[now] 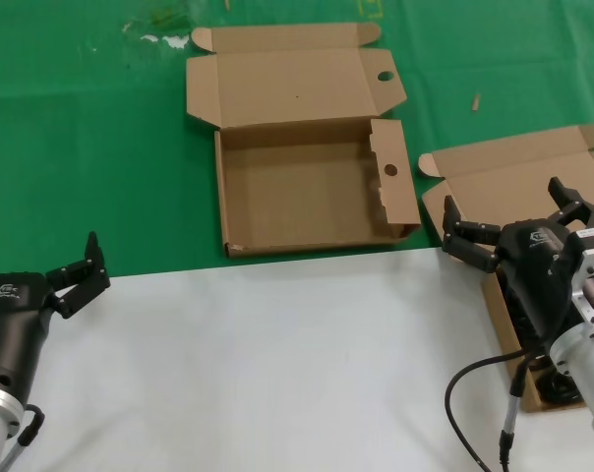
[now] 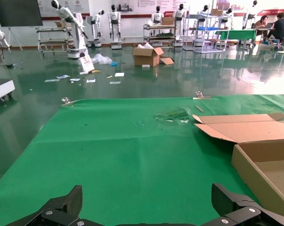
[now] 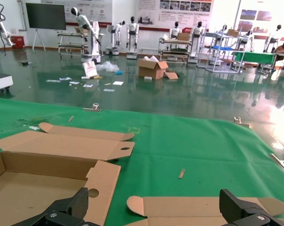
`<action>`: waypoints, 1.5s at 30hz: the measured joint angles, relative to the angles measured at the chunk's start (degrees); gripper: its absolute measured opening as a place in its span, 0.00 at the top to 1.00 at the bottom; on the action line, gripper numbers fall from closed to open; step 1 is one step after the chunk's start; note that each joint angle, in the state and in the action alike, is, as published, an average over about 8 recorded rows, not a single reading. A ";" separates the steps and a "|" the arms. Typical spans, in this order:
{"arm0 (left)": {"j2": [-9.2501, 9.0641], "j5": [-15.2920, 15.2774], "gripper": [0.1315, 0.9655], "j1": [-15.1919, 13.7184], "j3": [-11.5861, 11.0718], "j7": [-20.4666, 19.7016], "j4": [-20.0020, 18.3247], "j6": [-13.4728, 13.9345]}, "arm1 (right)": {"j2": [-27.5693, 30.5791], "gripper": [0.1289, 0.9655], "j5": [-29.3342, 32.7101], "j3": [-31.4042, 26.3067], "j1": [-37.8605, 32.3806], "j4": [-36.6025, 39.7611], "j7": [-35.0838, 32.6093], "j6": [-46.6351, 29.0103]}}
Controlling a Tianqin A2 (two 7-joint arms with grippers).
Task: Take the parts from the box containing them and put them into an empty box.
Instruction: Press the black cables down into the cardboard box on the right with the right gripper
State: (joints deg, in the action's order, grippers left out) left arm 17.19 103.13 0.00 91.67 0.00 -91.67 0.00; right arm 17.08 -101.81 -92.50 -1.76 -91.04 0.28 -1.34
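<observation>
Head view: the shallow brown cardboard box with round punched holes in its flaps (image 1: pixel 307 187) lies open near the middle of the table (image 1: pixel 81 147), on the green cloth, its lid folded back and its tray bare. The second shallow brown cardboard box with plain flaps (image 1: pixel 518 187) sits close beside it at the right edge, lid open, and is largely covered by the right arm. Dark coiled material, apparently the black power cables (image 1: pixel 563 388), shows inside this box beneath the arm; details cannot be made out. The right gripper (image 1: pixel 518 224) hangs over the plain-flap box with its jaws spread apart and nothing between them. The left gripper (image 1: pixel 79 272) rests at the near left over the white part of the table, well apart from both boxes, jaws likewise apart and empty. Left wrist view: the holed box (image 2: pixel 259 165) appears beyond the spread black fingertips (image 2: pixel 62 207). Right wrist view: both boxes lie ahead of the fingertips (image 3: pixel 67 209).
</observation>
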 joint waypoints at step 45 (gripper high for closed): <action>0.00 0.00 0.00 0.00 0.00 0.00 0.00 0.00 | 0.00 0.00 0.00 0.00 0.00 0.00 0.00 0.00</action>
State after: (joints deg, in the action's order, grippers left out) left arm 17.19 103.13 0.00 91.67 0.00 -91.67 0.00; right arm 17.08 -101.81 -92.50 -1.76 -91.04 0.28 -1.34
